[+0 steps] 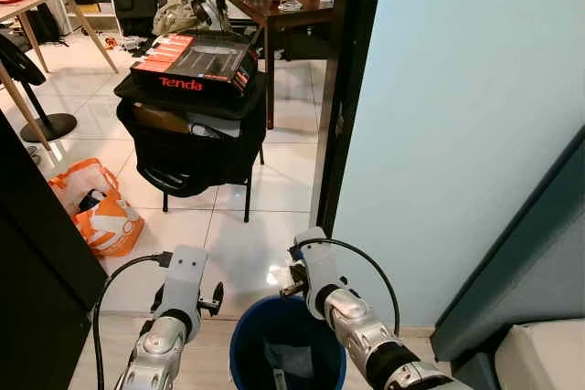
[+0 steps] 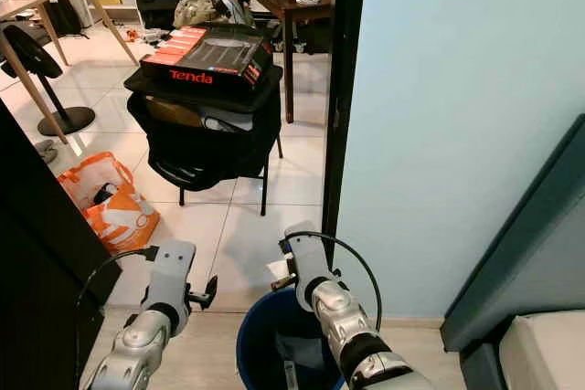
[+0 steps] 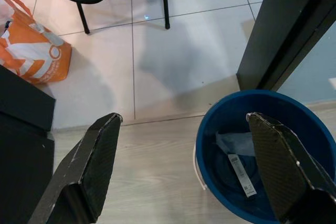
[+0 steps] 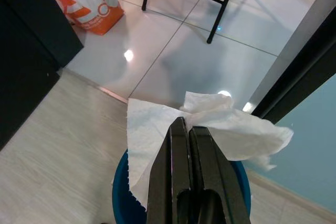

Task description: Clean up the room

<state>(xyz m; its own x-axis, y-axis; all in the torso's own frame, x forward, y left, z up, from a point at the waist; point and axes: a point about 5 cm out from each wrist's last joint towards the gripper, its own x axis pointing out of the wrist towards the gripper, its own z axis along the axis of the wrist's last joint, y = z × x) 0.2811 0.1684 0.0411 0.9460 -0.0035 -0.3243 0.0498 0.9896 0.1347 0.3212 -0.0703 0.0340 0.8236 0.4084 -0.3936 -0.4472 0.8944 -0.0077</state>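
The right claw (image 4: 190, 129) is clamped on a tissue (image 4: 210, 124) above the blue bin (image 1: 287, 344). The left claw (image 3: 184, 166) hangs spread wide beside it. Released off-centre, the light tissue could drift onto the floor.

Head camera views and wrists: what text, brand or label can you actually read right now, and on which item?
"Tenda": red letters on the side of the black and red cardboard box lying on the black chair.
Orange and white shopping bag: white print, no word legible.
White strip label inside the blue plastic bucket: print too small to read.
Crumpled white tissue in the right gripper: no text.
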